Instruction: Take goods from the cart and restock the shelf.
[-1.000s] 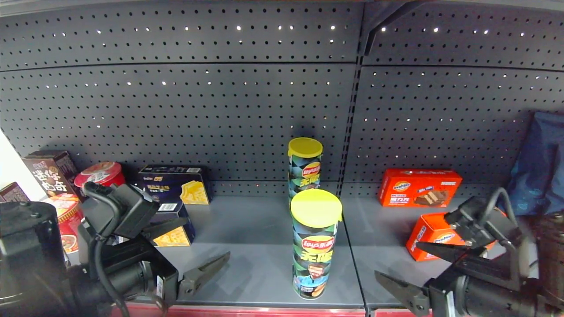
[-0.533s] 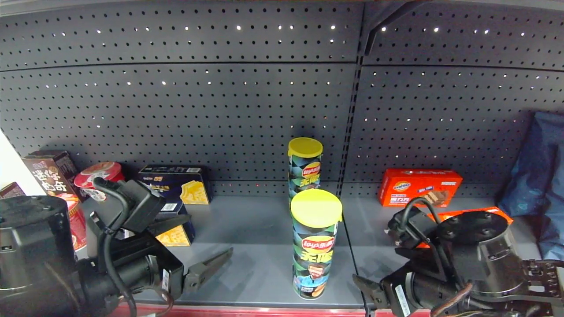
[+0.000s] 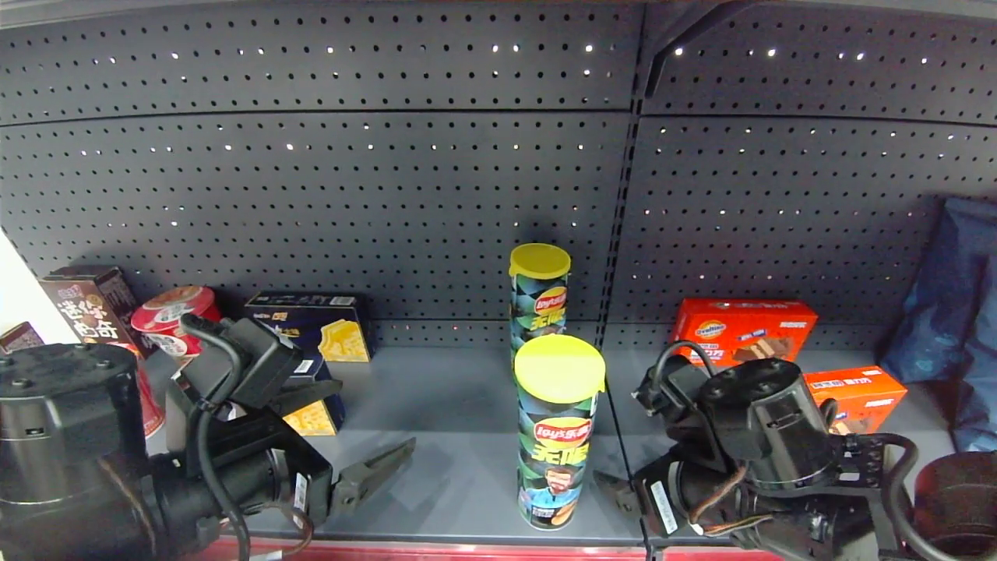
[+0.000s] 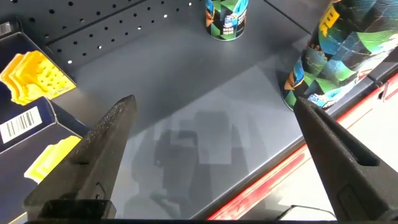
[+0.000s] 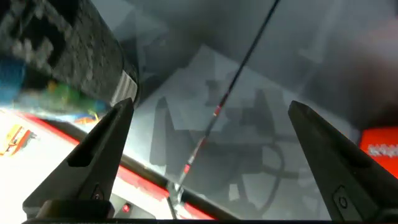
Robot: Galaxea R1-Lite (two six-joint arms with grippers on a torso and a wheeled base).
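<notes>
Grey metal shelf [image 3: 459,413] with a perforated back panel [image 3: 389,195] faces you, and a red strip [image 3: 467,550] runs along its front edge. Near the middle you have two yellow-lidded chip cans standing upright one behind the other: the front chip can [image 3: 558,432] sits close to the shelf's edge, and the rear chip can [image 3: 539,300] stands against the back panel. Your left gripper [image 3: 375,414] hangs low over the front of the shelf, to the left of the front chip can and apart from it. Its fingers are spread wide with nothing between them. The left wrist view shows bare shelf under that gap and the front can just beyond one fingertip. Behind that arm lie two dark blue boxes [image 3: 311,323] with yellow print, a red-lidded cup [image 3: 173,310] and a brown box [image 3: 87,308] at the far left. Your right gripper [image 5: 210,104] is low at the shelf's front edge, just right of the front chip can. It hovers over the seam [image 3: 619,436] where two shelf panels meet, its fingers also spread apart and holding nothing. Beyond the right arm, one orange box [image 3: 740,331] rests against the back panel. A second orange box [image 3: 857,397] lies nearer the front, partly hidden by the arm. Farther right, a blue bag [image 3: 950,312] leans against the back panel.
</notes>
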